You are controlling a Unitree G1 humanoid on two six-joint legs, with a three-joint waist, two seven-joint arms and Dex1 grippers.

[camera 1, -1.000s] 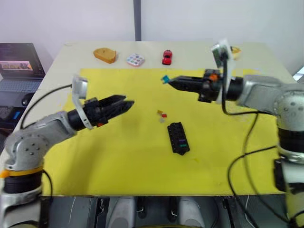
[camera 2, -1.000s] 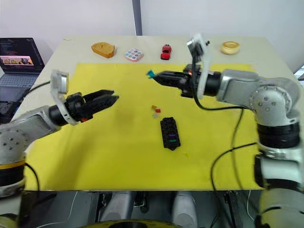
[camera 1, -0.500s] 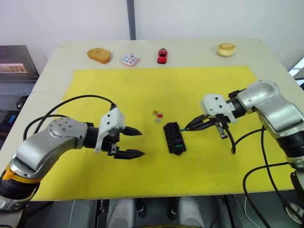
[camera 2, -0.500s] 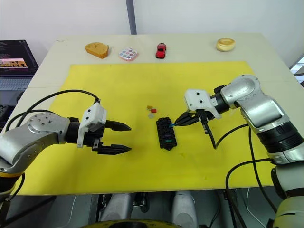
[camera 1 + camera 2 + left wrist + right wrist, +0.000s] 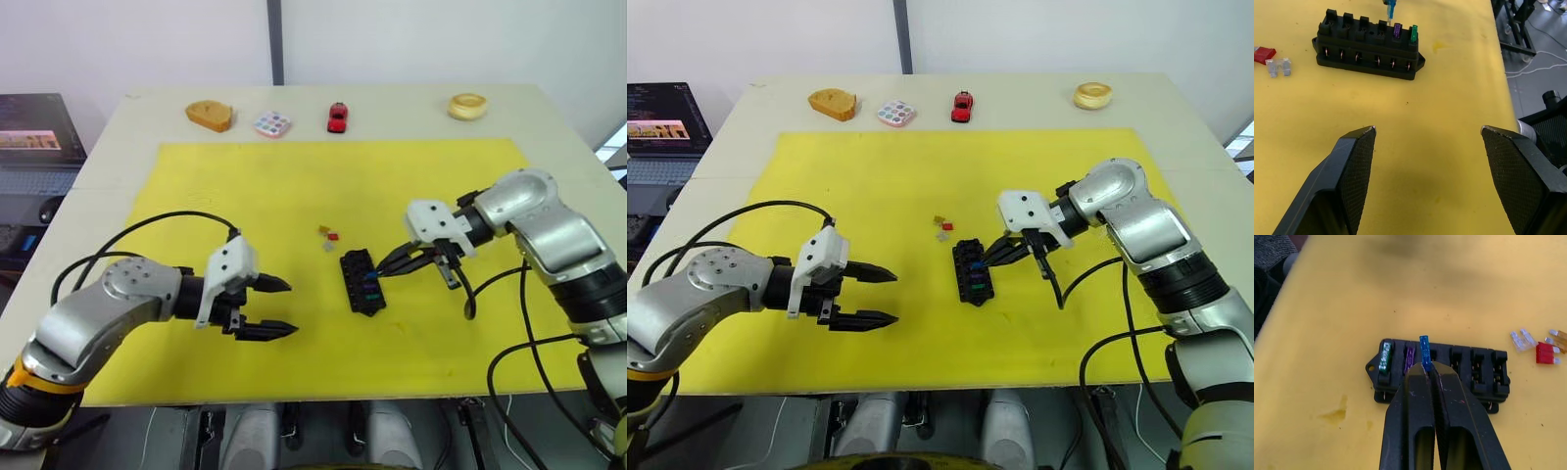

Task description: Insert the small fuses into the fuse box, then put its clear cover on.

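Fuse number 3 arriving at its slot

Right gripper (image 5: 1426, 372), clenched on the teal-blue fuse (image 5: 1423, 352), has come down from its raised carry a second ago and closed the last gap over the past half second; the blade now stands upright over the slot next to the purple fuse (image 5: 1409, 358) and green fuse (image 5: 1384, 357), both already seated in the fuse box (image 5: 362, 281). I judge it not yet pressed home, since it rises above its neighbours. The right forearm reaches in low from the robot's right, fingers slanting down onto the box. Left gripper (image 5: 266, 306) hangs released, jaws wide apart, near the mat and well apart from the box. Red fuse (image 5: 1264, 54), grey fuse (image 5: 1278, 66) and tan-yellow fuse (image 5: 1559, 336) lie loose on the yellow mat (image 5: 245, 186) near the box's far end.
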